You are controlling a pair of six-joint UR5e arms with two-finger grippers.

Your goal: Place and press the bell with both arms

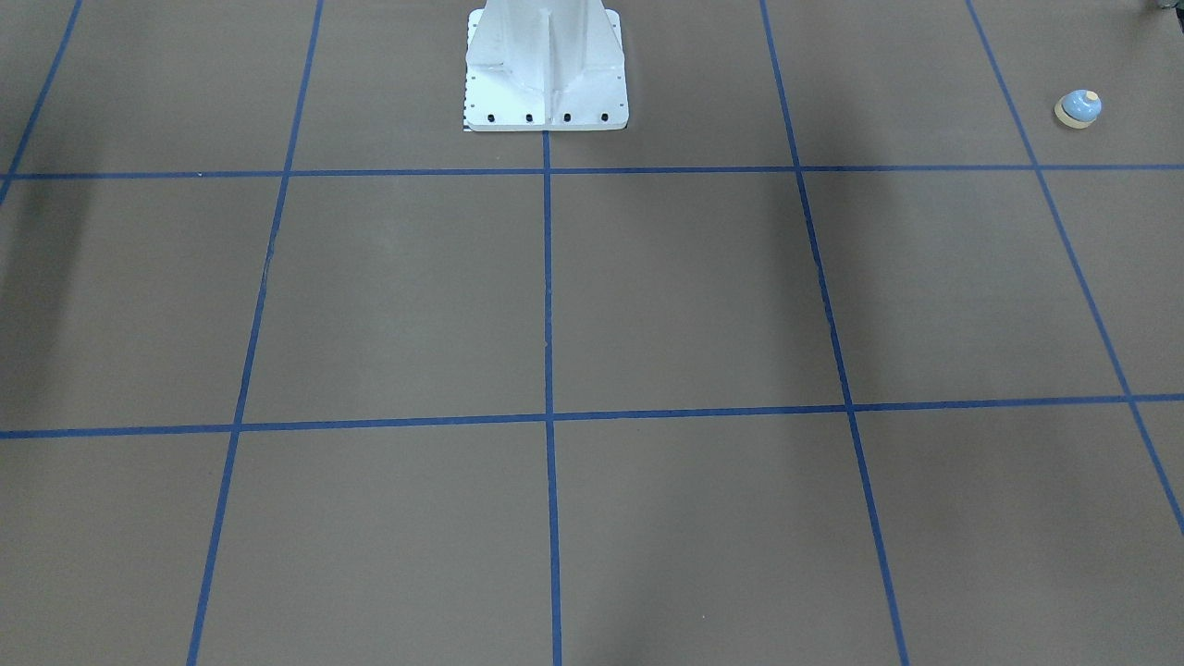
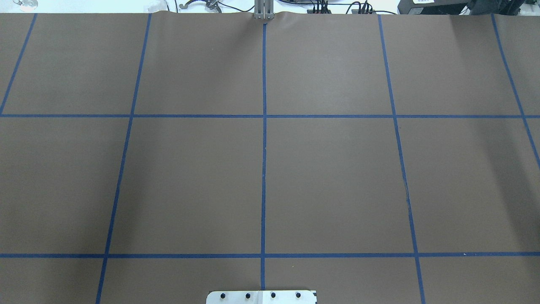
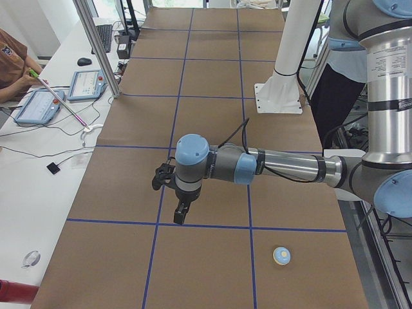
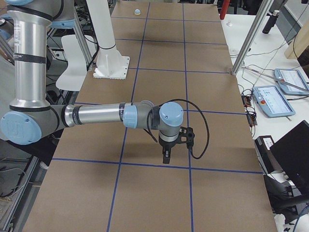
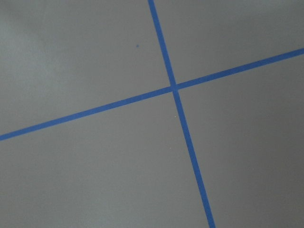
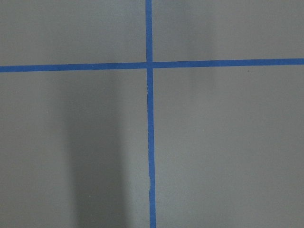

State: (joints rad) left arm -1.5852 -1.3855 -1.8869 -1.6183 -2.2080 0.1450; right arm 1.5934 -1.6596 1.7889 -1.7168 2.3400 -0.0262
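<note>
You're looking steeply down on a brown tabletop (image 1: 684,296) ruled into squares by blue tape lines (image 1: 548,277). The white pedestal (image 1: 546,65) stands bolted at the top centre, where the middle line begins. Far off in your upper right sits the bell (image 1: 1079,108) — light-blue dome, cream button, cream base ring — well apart from the pedestal. Soft shadows (image 1: 37,240) lie across the surface.

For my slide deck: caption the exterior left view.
Left arm holds its claw over the gridded table; the bell sits apart, untouched.
</note>
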